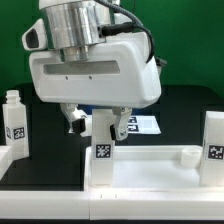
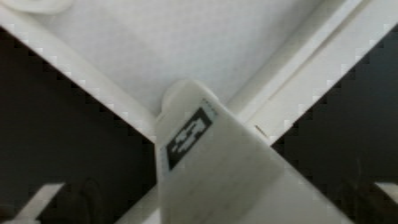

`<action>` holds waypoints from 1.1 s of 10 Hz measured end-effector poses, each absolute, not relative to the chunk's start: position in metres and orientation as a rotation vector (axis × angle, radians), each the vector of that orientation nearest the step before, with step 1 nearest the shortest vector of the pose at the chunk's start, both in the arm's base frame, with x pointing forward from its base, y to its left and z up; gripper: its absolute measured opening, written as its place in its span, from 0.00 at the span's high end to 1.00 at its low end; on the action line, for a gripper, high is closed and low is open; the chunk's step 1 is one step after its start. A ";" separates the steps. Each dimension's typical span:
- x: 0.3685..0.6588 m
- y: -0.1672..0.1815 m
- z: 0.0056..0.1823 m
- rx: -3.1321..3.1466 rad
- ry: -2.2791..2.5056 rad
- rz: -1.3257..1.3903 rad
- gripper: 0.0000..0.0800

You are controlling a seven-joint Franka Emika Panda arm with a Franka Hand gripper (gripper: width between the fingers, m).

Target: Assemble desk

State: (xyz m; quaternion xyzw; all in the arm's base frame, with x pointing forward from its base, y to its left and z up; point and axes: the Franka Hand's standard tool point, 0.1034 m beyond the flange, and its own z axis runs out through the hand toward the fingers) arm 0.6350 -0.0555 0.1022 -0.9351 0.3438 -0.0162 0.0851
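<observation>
The desk top (image 1: 150, 172) lies flat on the table (image 1: 50, 150), its long axis running across the exterior view. One leg (image 1: 102, 148) stands upright at its near corner on that view's left. The end effector (image 1: 100, 126) straddles this leg, released, fingers clear of it. Two loose legs (image 1: 13, 120) stand upright well apart, with the straddled leg between

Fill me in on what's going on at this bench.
The Panda arm's gripper is down over a white tagged desk leg. This leg stands upright at the corner of the desk top on the exterior view's left. The jaws are not clamped on it. A second leg stands on the table at the exterior view's left, and a third leg stands near the top's other end.
</observation>
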 end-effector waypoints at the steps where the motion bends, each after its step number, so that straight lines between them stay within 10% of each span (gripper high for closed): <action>1: 0.635 -0.055 0.104 -2.857 0.850 -0.063 0.19; 5: 0.639 -0.048 0.115 -3.011 0.223 -0.107 0.19; 8: 0.639 -0.047 0.113 -2.983 0.417 -0.092 0.56; 11: 0.639 -0.048 0.114 -2.895 0.971 -0.083 0.63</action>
